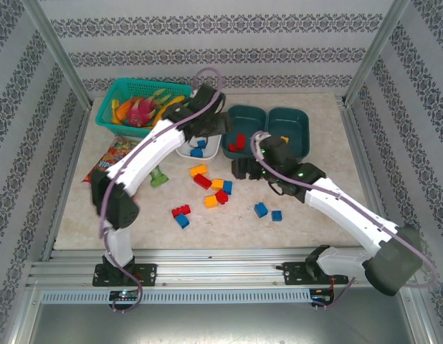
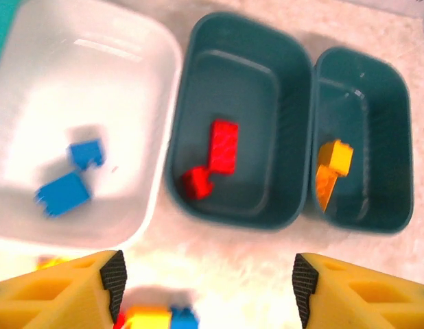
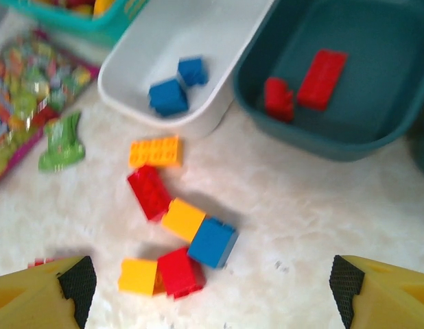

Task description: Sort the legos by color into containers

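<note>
Left fingers (image 2: 61,288) and right fingers (image 3: 40,295) spread wide and empty, loose legos (image 3: 198,236) bunched just ahead of the right pair, containers (image 2: 287,103) beyond; likely risk of pinching two touching colours together.

Three tubs stand side by side on the pale table (image 2: 219,264), their rims touching or nearly so. The white tub (image 2: 140,51) on the left holds two blue bricks (image 2: 63,194), slightly apart. The middle teal tub (image 2: 294,89) holds two red bricks (image 2: 224,145), touching at a corner. The right teal tub (image 2: 397,137) holds yellow-orange bricks (image 2: 335,157). Below, the left end effector (image 2: 209,277) has its yellow fingers (image 2: 114,274) wide apart, gripping nothing. Blurred loose bricks (image 2: 157,319) lie at the bottom edge.
</note>
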Robot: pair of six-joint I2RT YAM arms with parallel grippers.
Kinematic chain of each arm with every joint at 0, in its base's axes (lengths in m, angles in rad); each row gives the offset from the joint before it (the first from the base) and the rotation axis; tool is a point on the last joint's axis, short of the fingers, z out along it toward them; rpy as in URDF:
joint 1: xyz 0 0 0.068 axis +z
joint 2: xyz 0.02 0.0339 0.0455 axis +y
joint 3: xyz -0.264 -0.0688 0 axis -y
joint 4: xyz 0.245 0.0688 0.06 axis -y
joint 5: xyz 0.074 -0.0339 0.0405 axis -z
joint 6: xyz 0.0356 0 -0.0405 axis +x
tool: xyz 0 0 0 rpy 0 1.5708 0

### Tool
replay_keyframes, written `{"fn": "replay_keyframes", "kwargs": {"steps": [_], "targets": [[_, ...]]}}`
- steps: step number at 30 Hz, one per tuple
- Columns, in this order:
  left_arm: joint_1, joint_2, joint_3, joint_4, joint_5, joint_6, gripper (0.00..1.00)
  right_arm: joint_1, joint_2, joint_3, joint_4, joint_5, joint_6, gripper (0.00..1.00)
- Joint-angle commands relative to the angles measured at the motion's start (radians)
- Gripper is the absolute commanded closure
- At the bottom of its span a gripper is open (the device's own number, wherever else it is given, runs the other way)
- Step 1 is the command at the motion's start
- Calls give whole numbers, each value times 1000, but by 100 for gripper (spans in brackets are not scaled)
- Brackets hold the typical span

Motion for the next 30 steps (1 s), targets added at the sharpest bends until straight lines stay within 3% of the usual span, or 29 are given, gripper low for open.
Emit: {"fn": "replay_keyframes", "kwargs": {"steps": [1,5,9,13,18,24,30], "targets": [[13,-213,-264,127,2,-25,28,64,65,40,-109,16,-35,11],[13,-476,-593,231,50,-19,24,122,145,41,-145,-37,14,12],[13,-693,-831,220,85,-79,24,131,197,24,-162,-87,39,15],[13,-856,-968,165,83,-128,24,162,242,37,-199,-92,27,16],[13,-970,-1022,142,43,-151,24,225,334,104,-215,-160,81,15],[13,-976,-1010,143,37,-151,23,222,470,282,-310,-202,398,11],[13,-1003,-1004,153,64,-116,23,211,524,281,-264,-225,925,9]]}}
